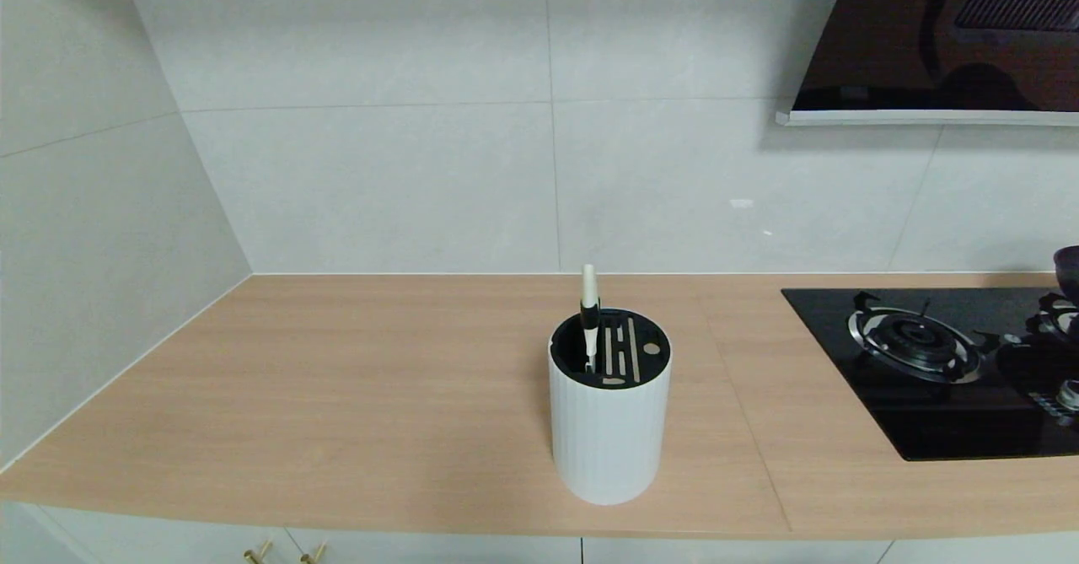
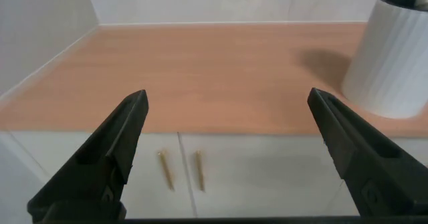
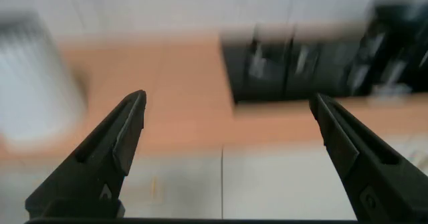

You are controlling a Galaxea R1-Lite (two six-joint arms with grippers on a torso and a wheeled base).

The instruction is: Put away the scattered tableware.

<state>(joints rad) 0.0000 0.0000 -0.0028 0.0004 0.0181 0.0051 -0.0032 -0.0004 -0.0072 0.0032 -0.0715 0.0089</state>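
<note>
My left gripper (image 2: 227, 95) hangs with its two dark fingers spread wide and nothing between them. My right gripper (image 3: 228, 95) is spread just as wide and is just as empty. Both sit low, out in front of the pale wooden countertop (image 1: 379, 378), with the white cabinet doors (image 2: 267, 170) and their two slim brass handles (image 2: 166, 169) straight ahead of the left one.

Ahead of the left gripper and off to its right stands the white ribbed cylindrical holder with a black slotted top (image 1: 609, 429). From the right gripper the same holder lies ahead and to the left. A slim utensil with a cream handle and a black band (image 1: 589, 294) stands upright in one of the slots on the holder's left side. I cannot tell what kind of utensil it is. Farther to the right of my right gripper, the black glass gas hob (image 1: 927, 370) is set into the counter.

That utensil is the only piece of tableware I can make out, and it is already housed. With both grippers empty, I judge the putting-away to be at or near its end. Before reaching anywhere, the next move calls for a look for any remaining piece. If one turns up, I need a level approach, a grip on its handle and a straight drop into a free slot.
</note>
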